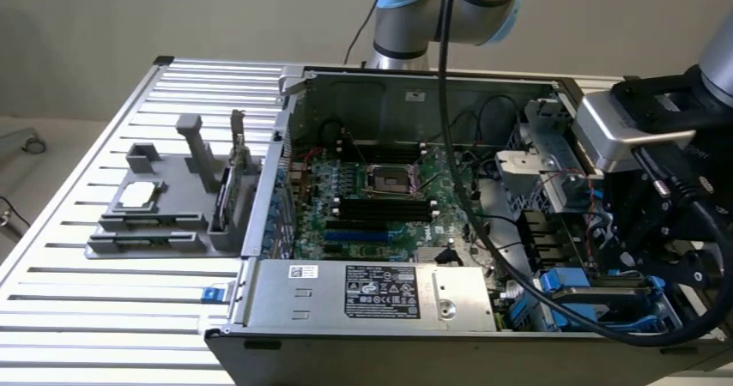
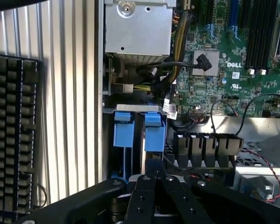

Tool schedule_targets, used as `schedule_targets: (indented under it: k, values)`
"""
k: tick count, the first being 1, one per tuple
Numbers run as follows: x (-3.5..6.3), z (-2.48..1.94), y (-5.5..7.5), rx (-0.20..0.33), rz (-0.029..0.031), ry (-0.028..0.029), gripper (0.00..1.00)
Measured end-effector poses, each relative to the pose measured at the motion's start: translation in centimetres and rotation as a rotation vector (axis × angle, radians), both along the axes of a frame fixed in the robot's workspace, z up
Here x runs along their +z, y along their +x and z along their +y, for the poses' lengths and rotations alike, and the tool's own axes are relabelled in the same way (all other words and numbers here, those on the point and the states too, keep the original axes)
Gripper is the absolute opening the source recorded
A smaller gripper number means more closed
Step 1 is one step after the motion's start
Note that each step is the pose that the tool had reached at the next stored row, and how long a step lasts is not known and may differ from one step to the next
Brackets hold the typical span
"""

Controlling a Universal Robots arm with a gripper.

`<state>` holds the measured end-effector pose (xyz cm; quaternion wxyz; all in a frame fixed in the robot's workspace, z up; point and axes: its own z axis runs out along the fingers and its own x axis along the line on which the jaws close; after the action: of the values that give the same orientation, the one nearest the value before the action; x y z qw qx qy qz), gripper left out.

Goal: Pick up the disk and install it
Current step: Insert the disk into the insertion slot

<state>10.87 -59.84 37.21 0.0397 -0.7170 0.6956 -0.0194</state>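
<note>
The disk (image 2: pixel 154 133) stands on edge in the drive bay beside a second blue carrier (image 2: pixel 122 130), at four o'clock from the motherboard (image 1: pixel 378 189) in the exterior view. The gripper (image 2: pixel 154 163) has its jaws clenched, tips against the disk's end.

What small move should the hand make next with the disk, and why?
Probably a short, gentle press that pushes the disk further in. The shut hand has its tips at the end of the disk's blue frame, which stands upright beside a second blue carrier.
</note>
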Motion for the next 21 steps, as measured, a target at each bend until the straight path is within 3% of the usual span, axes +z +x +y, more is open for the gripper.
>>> schedule_targets:
  k: [21]
  values:
    - [-3.83, 0.06, 1.3, 0.000, -0.0001, 0.0031, 0.11]
